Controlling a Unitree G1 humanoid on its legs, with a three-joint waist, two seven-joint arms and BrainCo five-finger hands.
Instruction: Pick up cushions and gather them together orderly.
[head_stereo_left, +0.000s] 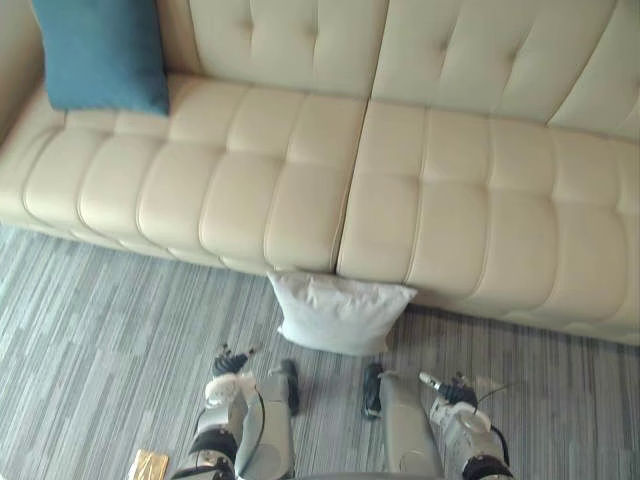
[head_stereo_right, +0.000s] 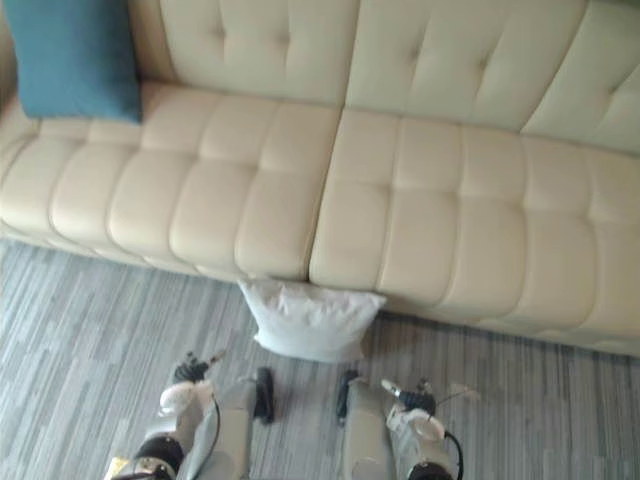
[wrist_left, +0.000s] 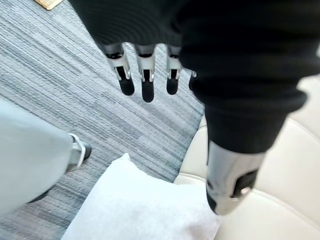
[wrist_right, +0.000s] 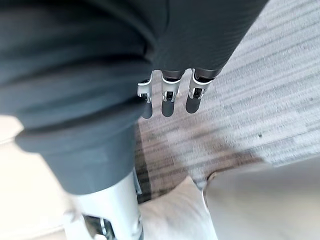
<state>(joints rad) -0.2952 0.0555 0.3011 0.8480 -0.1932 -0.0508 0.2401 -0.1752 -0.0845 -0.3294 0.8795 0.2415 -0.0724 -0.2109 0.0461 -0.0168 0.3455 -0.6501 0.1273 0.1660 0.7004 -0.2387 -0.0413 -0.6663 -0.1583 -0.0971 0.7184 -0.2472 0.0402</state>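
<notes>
Bright even light, soft shadows, perhaps daylight

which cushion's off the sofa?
The white cushion: it lies on the grey carpet against the front of the sofa. The blue cushion sits on the seat at the sofa's left end.

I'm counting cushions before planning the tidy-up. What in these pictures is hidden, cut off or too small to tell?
Blue cushion: top cut off by the upper edge, left eye view.
Sofa: right end runs past the edge, both eye views.
White cushion: leaning on or tucked under the sofa front, unclear.
Small tan thing: cut by the bottom edge, left eye view; too small to identify.
</notes>
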